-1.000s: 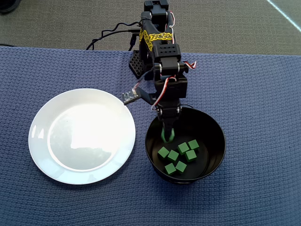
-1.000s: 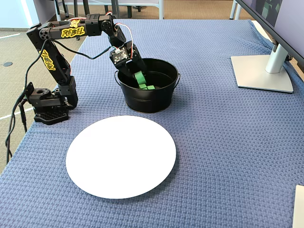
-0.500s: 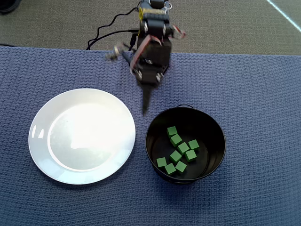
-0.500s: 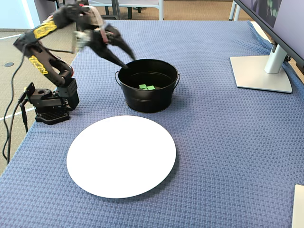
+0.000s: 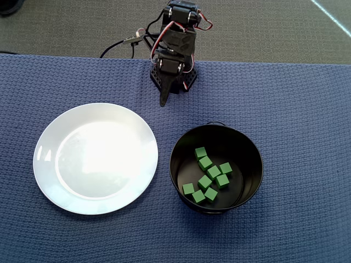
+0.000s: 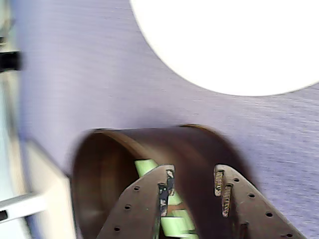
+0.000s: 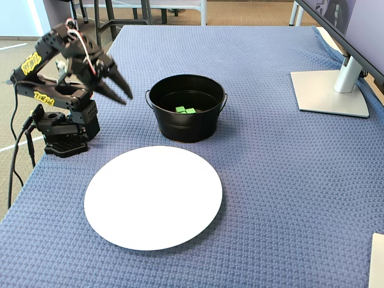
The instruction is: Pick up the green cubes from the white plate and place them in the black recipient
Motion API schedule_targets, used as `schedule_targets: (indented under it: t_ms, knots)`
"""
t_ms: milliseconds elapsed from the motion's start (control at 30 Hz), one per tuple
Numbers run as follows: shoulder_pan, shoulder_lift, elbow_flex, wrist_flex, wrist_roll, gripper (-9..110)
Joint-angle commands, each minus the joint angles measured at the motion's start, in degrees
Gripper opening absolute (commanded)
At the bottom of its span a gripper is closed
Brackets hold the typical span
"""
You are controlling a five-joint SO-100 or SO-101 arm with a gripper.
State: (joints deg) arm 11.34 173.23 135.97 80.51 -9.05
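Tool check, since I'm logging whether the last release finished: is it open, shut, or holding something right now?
Tool: open and empty, its two fingers spread apart near the arm's base.

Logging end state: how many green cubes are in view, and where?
9 green cubes, all inside the black pot in the overhead view, none on the white plate. The pot wall may hide others.

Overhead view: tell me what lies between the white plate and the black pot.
Nothing but a narrow strip of blue cloth separates the white plate from the black pot in the overhead view.
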Motion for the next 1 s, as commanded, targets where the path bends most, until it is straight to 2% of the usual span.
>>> schedule_targets:
  t_ms: [0, 433, 967]
  knots:
    - [-0.18, 2.72, 3.16, 2.11, 1.76, 0]
    - [-1.49, 3.6, 10.11, -0.7, 1.41, 0]
    - [-1.23, 3.78, 11.16, -0.7, 1.41, 0]
